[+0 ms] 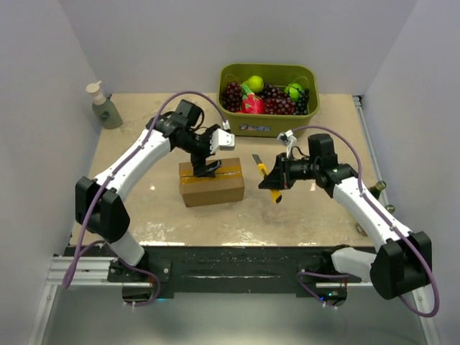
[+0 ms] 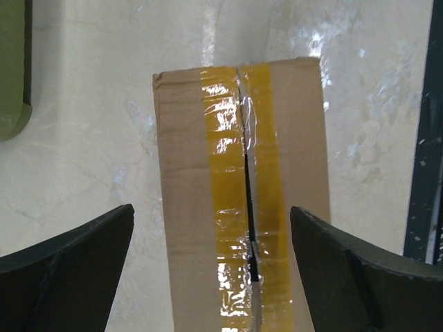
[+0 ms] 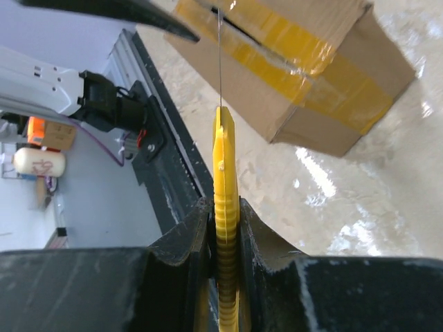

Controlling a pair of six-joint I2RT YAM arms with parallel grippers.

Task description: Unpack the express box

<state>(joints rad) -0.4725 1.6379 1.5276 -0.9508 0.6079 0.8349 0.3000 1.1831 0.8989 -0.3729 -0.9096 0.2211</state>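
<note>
The desk (image 1: pixel 144 215) is seen from above, closed in by pale walls on three sides, with a metal rail along its right edge. A green bin (image 1: pixel 267 128) of fruit is set against the far edge, right of centre. The box (image 1: pixel 215 190) is placed near the middle of the desk, its long sides roughly parallel to the near edge. Bare desk is left all along its near side and to its left. Between box and bin only a narrow strip is left, and the left arm reaches into it.

The left gripper (image 1: pixel 208 169) is held over the box's top with its fingers (image 2: pixel 69 270) spread wide and nothing grasped. The right gripper (image 1: pixel 277 183) is kept just right of the box, apart from it, and is clamped on a yellow knife (image 1: pixel 263 171), whose thin blade is pointed towards the box's upper edge. A soap bottle (image 1: pixel 104 108) is stood in the far left corner.

Yellow tape (image 2: pixel 270 173) is run along the top seam, and a dark slit (image 2: pixel 248 187) is seen cut lengthwise through it; the flaps are shut.
</note>
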